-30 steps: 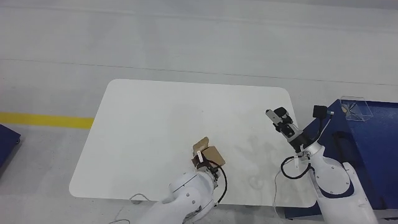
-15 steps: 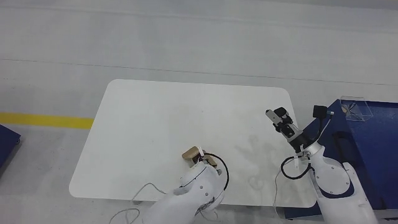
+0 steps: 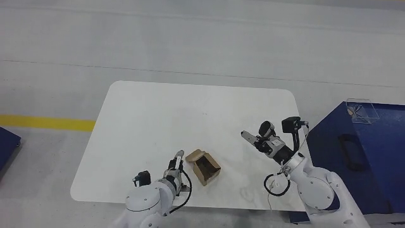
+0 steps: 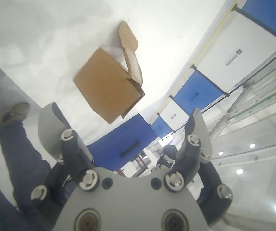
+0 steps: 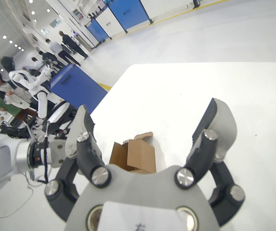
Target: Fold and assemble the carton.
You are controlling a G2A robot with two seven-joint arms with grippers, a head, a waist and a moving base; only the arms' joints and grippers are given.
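A small brown carton (image 3: 204,166) lies on the white table (image 3: 190,114) near its front edge, with its mouth open and flaps loose. From the left wrist it is a brown box (image 4: 109,87) on its side, one flap sticking out. My left gripper (image 3: 177,160) sits just left of the carton at the table's front edge, open (image 4: 123,123) and holding nothing. My right gripper (image 3: 252,133) hangs to the right of the carton, a short gap away, open (image 5: 150,116) and empty. Beyond its fingers lies the carton (image 5: 135,155).
A dark blue cabinet (image 3: 361,145) stands off the table's right side with a clear plastic holder (image 3: 361,109) on top. The table's far and left parts are bare. My left arm (image 5: 44,155) sits beyond the carton in the right wrist view.
My left gripper let go of the carton and drew back left toward the front edge. The carton now rests on the table. My right gripper moved left toward it.
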